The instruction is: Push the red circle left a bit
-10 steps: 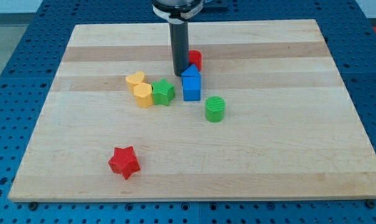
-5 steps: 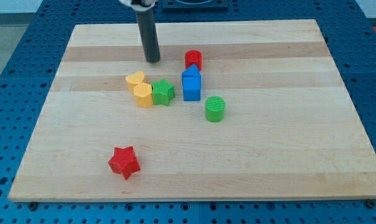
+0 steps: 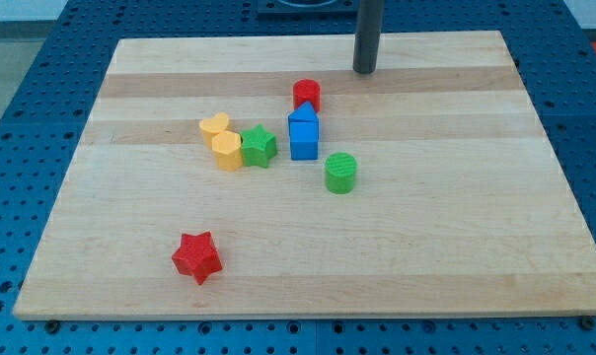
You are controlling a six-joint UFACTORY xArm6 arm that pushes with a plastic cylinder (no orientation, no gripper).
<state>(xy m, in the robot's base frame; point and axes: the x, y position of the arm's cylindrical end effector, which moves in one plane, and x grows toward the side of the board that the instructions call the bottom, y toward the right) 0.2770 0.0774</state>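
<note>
The red circle (image 3: 307,95) stands on the wooden board (image 3: 456,247), above the middle, touching the top of a blue block (image 3: 303,131) with a pointed roof. My tip (image 3: 364,71) is on the board to the upper right of the red circle, apart from it by about a block's width. The rod rises out of the view's top.
Left of the blue block sit a green star (image 3: 260,147), a yellow hexagon (image 3: 227,151) and a yellow heart (image 3: 214,127), bunched together. A green cylinder (image 3: 340,173) lies below the blue block to its right. A red star (image 3: 197,257) lies at the lower left.
My tip was just left of the red circle, moved away to its left, and now stands to its upper right. No block has visibly moved.
</note>
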